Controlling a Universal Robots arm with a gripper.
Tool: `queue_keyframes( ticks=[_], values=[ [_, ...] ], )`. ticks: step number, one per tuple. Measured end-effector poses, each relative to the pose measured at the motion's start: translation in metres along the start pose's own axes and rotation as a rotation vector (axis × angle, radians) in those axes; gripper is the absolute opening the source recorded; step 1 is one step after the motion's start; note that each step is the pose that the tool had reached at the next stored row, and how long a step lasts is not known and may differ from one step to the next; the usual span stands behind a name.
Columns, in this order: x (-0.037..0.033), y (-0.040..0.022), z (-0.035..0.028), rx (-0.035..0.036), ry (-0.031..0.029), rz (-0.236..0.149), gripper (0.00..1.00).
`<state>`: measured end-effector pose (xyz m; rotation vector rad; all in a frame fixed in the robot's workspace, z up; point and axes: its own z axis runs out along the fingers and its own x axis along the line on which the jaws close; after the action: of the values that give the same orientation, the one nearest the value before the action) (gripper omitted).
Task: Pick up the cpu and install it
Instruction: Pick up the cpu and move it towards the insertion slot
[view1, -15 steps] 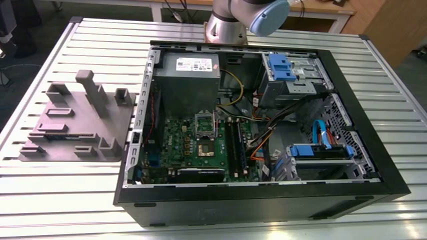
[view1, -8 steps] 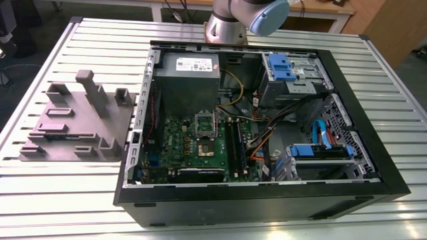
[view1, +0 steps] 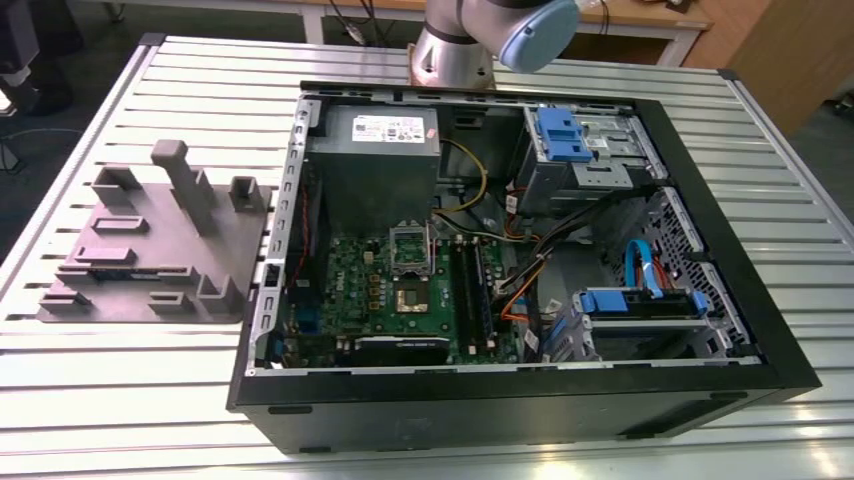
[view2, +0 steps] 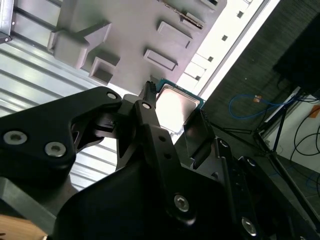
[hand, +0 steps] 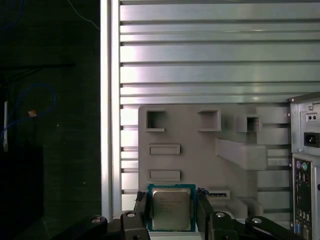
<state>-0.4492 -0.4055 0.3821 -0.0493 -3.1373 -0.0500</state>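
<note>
The cpu (hand: 171, 209) sits between my fingers, its silver top facing the camera and its thin green rim showing along the edges. My gripper (hand: 171, 216) is closed narrow on it, one black finger (hand: 140, 210) against each of two opposite sides. The second wrist view shows the same hold, with the cpu (view2: 176, 104) pinched in the gripper (view2: 172, 107). Beyond the chip lies the grey moulded tray (hand: 200, 160) with its pockets and posts. It looks small and far off next to the chip, so I judge that I hold the cpu in the air, well clear of the tray and not resting in a pocket. The tray lies on the slatted metal table (hand: 200, 50), and the rear of the computer case (hand: 305, 165) shows just beside it. In the exterior view the tray (view1: 147, 240) lies at the view's left of the open case (view1: 534, 400). On the green board (view1: 400, 300) inside the case, the socket (view1: 411, 293) looks empty, with its frame tipped up. As I judge it, the picking up is done. The carry over to the case and the seating in the socket are not yet done.
</note>
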Motion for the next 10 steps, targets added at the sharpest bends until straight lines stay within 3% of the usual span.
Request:
queue_keyframes(
  ticks=[10],
  values=[
    [-0.0066, 0.0002, 0.0, 0.0, 0.0, 0.0, 0.47]
  ],
)
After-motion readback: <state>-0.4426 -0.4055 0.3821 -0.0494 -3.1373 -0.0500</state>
